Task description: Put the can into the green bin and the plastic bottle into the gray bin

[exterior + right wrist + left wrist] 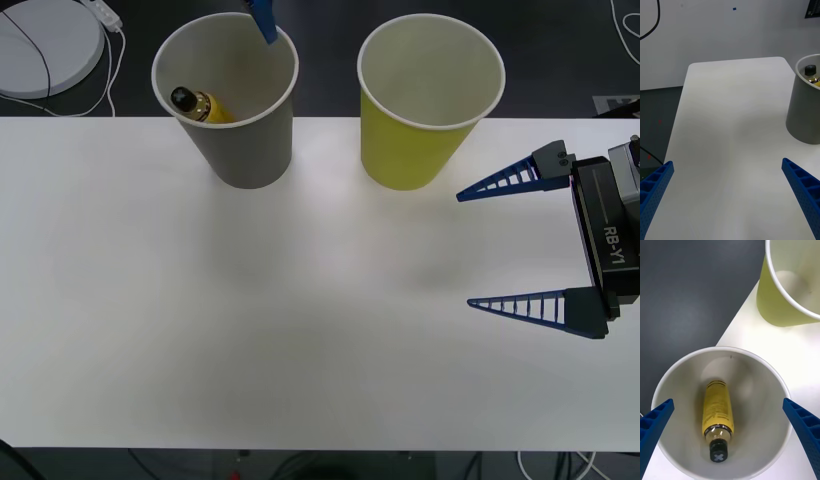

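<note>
The plastic bottle [717,413] lies tilted inside the gray bin [243,150], which stands at the desk's [300,330] far edge beside the green bin [412,150]. The left gripper [728,435] hangs spread above the gray bin's rim. The right gripper [500,245], spread and empty, hovers near the desk's right edge, with wide bare surface ahead.

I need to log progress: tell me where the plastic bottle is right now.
The plastic bottle lies inside the gray bin, leaning on its wall with the cap up, at the table's far left, beside the green bin.
</note>
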### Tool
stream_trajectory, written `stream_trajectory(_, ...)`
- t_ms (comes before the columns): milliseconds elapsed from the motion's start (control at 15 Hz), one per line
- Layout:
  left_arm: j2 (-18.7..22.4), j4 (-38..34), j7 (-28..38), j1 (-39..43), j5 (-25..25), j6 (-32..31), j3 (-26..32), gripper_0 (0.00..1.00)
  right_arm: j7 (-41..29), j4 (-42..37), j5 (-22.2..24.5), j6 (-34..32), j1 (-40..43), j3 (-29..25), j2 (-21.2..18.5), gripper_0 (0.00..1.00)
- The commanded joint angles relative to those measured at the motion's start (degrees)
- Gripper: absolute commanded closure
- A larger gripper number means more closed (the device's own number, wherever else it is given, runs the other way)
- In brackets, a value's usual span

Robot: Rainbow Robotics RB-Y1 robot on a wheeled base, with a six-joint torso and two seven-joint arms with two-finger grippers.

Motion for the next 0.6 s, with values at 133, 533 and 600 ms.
stream_trajectory(133, 3.4, -2.7, -3.3, 2.2, 2.1, -0.9, 0.0, 0.00, 0.0, 0.0, 0.0, 0.0, 0.0, 0.0, 0.0, 0.00)
stream_trajectory(533, 12.8, -17.6, -1.9, 9.8, 6.1, -0.9, 0.0, 0.00, 0.0, 0.0, 0.0, 0.0, 0.0, 0.0, 0.0, 0.00)
stream_trajectory(600, 14.3, -19.6, -1.4, 10.7, 6.8, -0.9, 0.0, 0.00, 0.0, 0.0, 0.0, 0.0, 0.0, 0.0, 0.0, 0.00)
